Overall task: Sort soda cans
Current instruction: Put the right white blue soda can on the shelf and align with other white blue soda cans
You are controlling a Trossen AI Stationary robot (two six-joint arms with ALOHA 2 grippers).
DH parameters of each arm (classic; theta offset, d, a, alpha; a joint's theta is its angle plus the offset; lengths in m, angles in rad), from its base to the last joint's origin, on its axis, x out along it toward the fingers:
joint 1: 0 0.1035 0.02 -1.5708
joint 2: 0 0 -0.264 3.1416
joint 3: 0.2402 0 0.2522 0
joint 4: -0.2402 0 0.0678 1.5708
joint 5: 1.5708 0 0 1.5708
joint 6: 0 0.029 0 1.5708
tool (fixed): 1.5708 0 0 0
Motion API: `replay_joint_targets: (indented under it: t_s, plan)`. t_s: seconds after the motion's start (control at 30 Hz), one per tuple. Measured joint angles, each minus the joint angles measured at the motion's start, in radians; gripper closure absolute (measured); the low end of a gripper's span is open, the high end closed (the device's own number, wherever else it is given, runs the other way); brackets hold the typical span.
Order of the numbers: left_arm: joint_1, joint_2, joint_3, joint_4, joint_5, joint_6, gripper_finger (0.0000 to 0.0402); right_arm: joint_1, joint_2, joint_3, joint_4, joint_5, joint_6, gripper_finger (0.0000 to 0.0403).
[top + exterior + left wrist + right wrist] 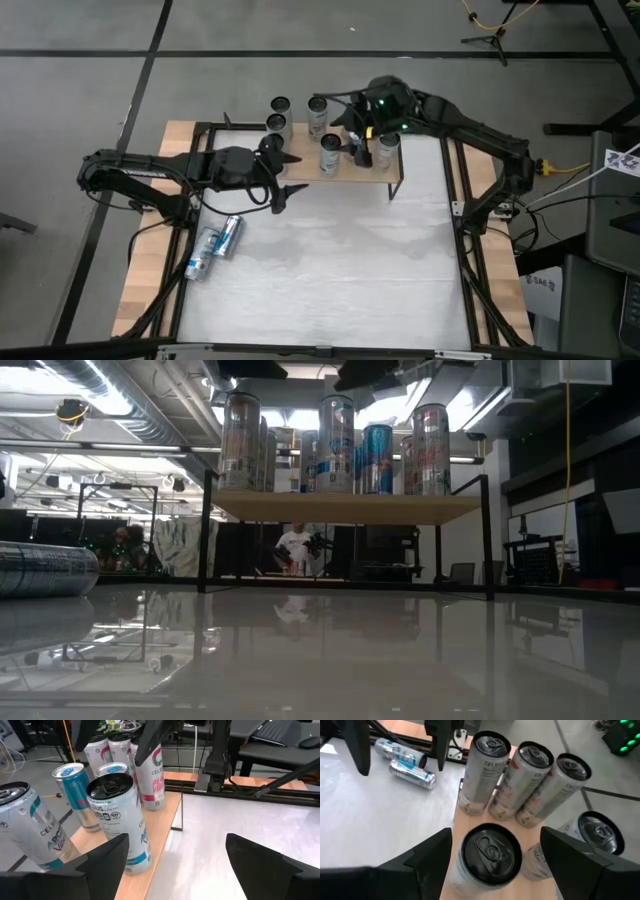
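Soda cans on the shelf: most of the cans are standing upright on the raised wooden shelf (pixel 395 176) at the table's far edge, a tight cluster at its left end (pixel 278 122) and a few more toward the middle and right (pixel 330 153).
Soda cans off the shelf: two cans (pixel 216 243) are lying on their sides, touching each other, on the white table top (pixel 330 270) well in front of the shelf and toward its left end; the low view is showing one of them at its left edge (pixel 45 569).
Left gripper: the left gripper (pixel 283 174) is hovering just in front of the shelf's left end, its fingers (pixel 107 857) standing wide apart and gripping nothing, with a dark-topped can (pixel 120 820) just beyond them.
Right gripper: the right gripper (pixel 357 145) is hanging over the middle of the shelf, its jaws spread wide on either side of a dark-topped can (pixel 487 857) beneath it but not closing on it, as far as the wrist view shows.
Done so far: judging by the crowded shelf, the bulk of the sorting is looking finished.
Left to do: the two lying cans are waiting to be picked up and stood on the shelf; whether the standing cans are grouped by kind cannot be told.
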Motion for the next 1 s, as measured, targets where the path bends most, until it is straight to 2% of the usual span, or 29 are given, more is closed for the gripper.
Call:
replay_joint_targets:
  t_s: [0.53, 1.0]
  plan:
    - [-0.015, 0.0, 0.0, -0.002, 0.004, 0.001, 0.0075, -0.035, 0.073, 0.0, -0.004, -0.047, -0.012, 0.0107]
    - [-0.015, 0.0, 0.0, -0.002, 0.004, 0.001, 0.0075, -0.034, 0.073, 0.013, 0.009, -0.017, -0.024, 0.0107]
